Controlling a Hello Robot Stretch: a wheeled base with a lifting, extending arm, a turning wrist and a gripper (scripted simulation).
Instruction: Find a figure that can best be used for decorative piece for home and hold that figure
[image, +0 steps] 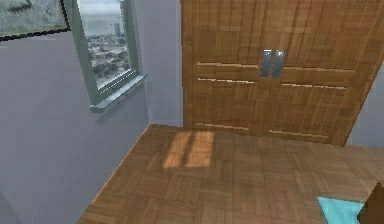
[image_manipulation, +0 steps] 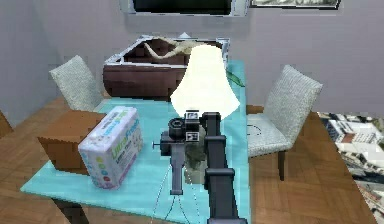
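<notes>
Currently, the dark square-bar arm (image_manipulation: 222, 185) extends across the teal rectangular worktop (image_manipulation: 145, 198), presumably to bring the dark two-finger pincer (image_manipulation: 176, 170) within reach of the pale cream bell-shaped form (image_manipulation: 205, 85) — judged the likeliest figure — which stands just beyond it, beside a dark brown open box (image_manipulation: 150, 70). The pincer's state cannot be determined, nor whether it holds anything — the worktop lies behind it.
</notes>
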